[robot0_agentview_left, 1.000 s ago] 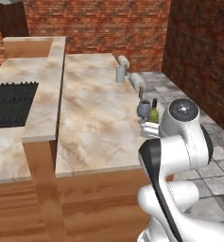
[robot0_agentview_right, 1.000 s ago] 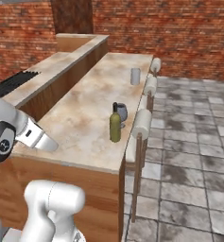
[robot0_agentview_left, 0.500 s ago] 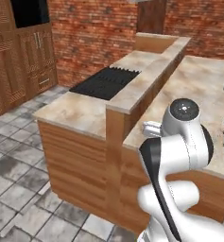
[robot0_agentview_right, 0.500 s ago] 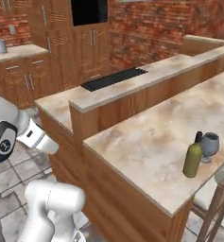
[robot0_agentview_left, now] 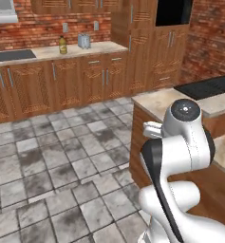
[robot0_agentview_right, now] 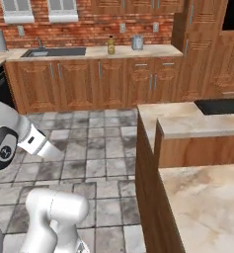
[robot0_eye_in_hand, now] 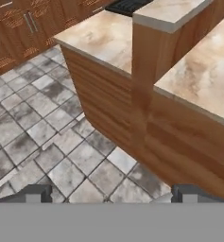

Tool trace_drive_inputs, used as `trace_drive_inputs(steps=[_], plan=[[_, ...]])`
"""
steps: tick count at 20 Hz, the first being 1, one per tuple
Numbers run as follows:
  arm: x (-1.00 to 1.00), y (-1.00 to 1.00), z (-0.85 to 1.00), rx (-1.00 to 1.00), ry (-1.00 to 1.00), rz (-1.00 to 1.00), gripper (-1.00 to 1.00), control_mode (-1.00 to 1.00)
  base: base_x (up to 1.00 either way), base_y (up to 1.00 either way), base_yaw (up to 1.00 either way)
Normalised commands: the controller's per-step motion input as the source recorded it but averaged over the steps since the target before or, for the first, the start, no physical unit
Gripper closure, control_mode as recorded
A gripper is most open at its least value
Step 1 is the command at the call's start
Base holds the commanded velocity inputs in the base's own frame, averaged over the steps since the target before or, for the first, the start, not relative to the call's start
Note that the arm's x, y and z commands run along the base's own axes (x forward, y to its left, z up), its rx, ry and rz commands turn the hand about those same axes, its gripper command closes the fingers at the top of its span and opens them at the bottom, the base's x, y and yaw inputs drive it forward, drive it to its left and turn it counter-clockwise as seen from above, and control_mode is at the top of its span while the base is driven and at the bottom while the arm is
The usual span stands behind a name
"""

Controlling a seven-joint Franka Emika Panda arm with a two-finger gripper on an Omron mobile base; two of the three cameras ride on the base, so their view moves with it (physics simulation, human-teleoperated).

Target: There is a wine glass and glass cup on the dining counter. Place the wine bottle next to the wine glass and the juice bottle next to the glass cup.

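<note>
The juice bottle (robot0_agentview_left: 62,45) (robot0_agentview_right: 111,45), yellow with a dark cap, stands far off on the cabinet worktop against the brick wall. The dining counter (robot0_agentview_right: 185,117) (robot0_agentview_left: 162,97) (robot0_eye_in_hand: 104,35) is beside me, its beige stone top on a wooden base with a raised tier. The wine bottle, the wine glass and the glass cup are out of view. In the hand view my gripper (robot0_eye_in_hand: 116,194) is open, its dark fingertips (robot0_eye_in_hand: 38,191) wide apart with nothing between them. It looks down at the counter's wooden side and the tiled floor.
A metal canister (robot0_agentview_left: 84,41) (robot0_agentview_right: 137,42) stands near the yellow bottle. A sink (robot0_agentview_right: 54,51) lies further left on that worktop. A black cooktop (robot0_agentview_left: 206,86) (robot0_agentview_right: 219,105) is set in the island. Grey tiled floor (robot0_agentview_left: 61,156) spreads between the island and the wooden cabinets.
The whole picture has swung from the dining counter round to the cabinet wall, so the camera has moved with the base. The gripper stays open.
</note>
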Motion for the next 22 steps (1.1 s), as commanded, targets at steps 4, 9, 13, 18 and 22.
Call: trace_drive_inputs(steps=[4,9,13,18,22], plan=[[0.0,0.0,0.0,0.0,0.0,0.0,-1.0,1.0,0.65,0.0,0.46],[0.0,0.0,0.0,0.0,0.0,0.0,-1.0,1.0,0.84,-0.06,0.26],[0.0,0.0,0.0,0.0,0.0,0.0,-1.0,1.0,0.86,-0.08,0.24],[0.0,0.0,0.0,0.0,0.0,0.0,-1.0,1.0,0.88,-0.12,0.18],[0.0,0.0,0.0,0.0,0.0,0.0,-1.0,1.0,0.88,-0.14,0.15]])
